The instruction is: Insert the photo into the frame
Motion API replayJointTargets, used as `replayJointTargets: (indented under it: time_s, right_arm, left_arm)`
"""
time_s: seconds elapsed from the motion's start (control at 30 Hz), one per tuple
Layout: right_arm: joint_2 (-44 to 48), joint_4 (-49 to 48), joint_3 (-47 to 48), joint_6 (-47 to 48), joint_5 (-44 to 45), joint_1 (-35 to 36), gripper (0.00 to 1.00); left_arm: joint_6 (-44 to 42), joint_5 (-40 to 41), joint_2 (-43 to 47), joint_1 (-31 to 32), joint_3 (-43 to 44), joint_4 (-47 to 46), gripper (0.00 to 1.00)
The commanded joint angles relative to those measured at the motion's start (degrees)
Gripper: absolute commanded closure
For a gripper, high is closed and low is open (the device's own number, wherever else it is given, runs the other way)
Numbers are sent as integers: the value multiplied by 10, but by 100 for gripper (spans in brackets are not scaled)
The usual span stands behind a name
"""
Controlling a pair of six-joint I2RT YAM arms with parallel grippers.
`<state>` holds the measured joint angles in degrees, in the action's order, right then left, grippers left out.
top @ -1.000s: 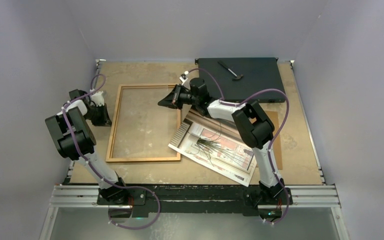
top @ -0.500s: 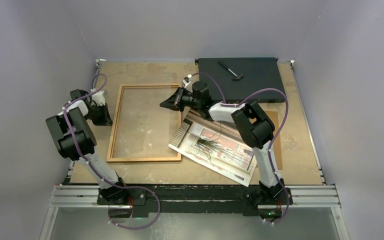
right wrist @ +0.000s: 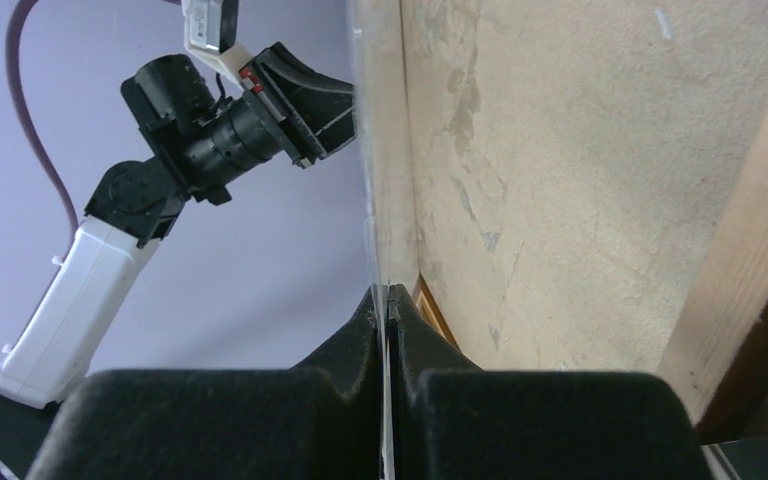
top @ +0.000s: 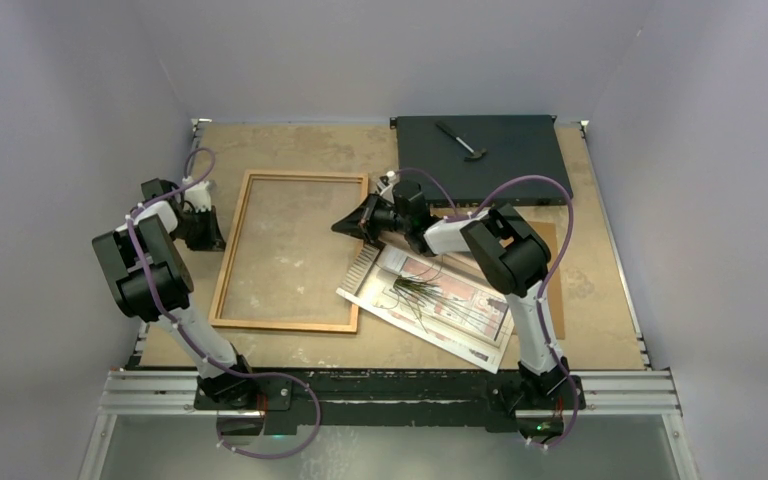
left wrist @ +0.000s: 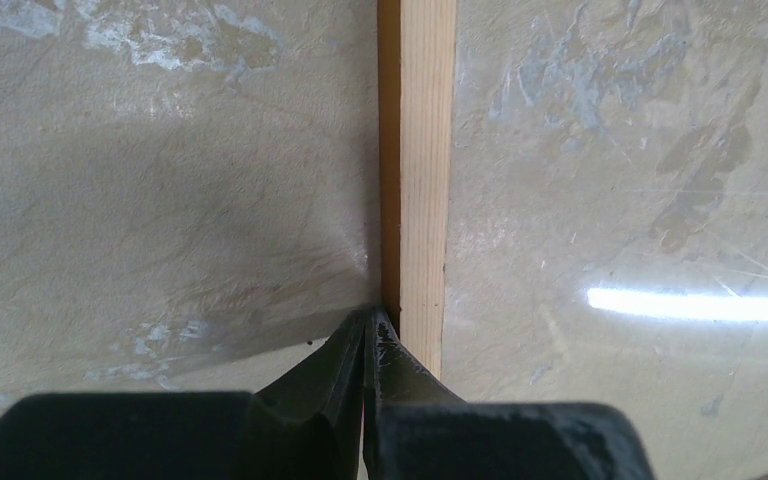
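Note:
The frame (top: 228, 255), thin orange-brown wood with a clear pane, lies flat at the left middle of the table. The photo (top: 440, 300) lies face up to its right, slanted. My right gripper (top: 342, 228) is at the frame's right side. In the right wrist view it (right wrist: 384, 292) is shut on the thin clear pane (right wrist: 365, 150), seen edge-on. My left gripper (top: 216, 240) is shut and empty. In the left wrist view its tips (left wrist: 372, 318) touch the outer face of the frame's left bar (left wrist: 420, 150).
A brown hardboard sheet (top: 554, 285) lies partly under the photo. A black flat box (top: 505, 160) with a small tool (top: 460, 140) on it stands at the back right. Grey walls close in on three sides of the table.
My right gripper has moved right and toward the near edge. The frame's right side has shifted a little with it. The left arm has not moved.

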<state>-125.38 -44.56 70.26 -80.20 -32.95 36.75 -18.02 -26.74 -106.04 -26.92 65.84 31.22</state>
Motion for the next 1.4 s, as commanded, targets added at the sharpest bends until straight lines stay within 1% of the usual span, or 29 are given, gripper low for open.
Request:
replayJointTargets:
  time_s: [0.0,0.27,0.47,0.57,0.73,0.93,1.2,1.37]
  right_arm:
    - [35,-50,5,-19,-21,8,100]
    - [38,-63,-8,-40,10,10,100]
    - [59,-19,-18,-40,51,17,100]
    - [67,-21,-33,-45,47,17,100]
    - [79,-51,-58,-65,38,17,100]
    - [81,-49,-57,-67,38,21,100]
    - [62,-46,-48,-71,30,28,100]
    - [55,-54,-58,-79,28,31,100]
  left_arm:
    - [3,-5,-1,11,-19,8,100]
    - [5,-10,-1,11,-24,7,100]
    - [6,-14,2,11,-31,7,100]
    - [3,-13,5,12,-33,7,100]
    - [4,-13,3,11,-33,5,100]
    - [3,-13,5,12,-33,5,100]
    - [3,-13,6,11,-31,5,100]
    - [4,-14,4,12,-30,5,100]
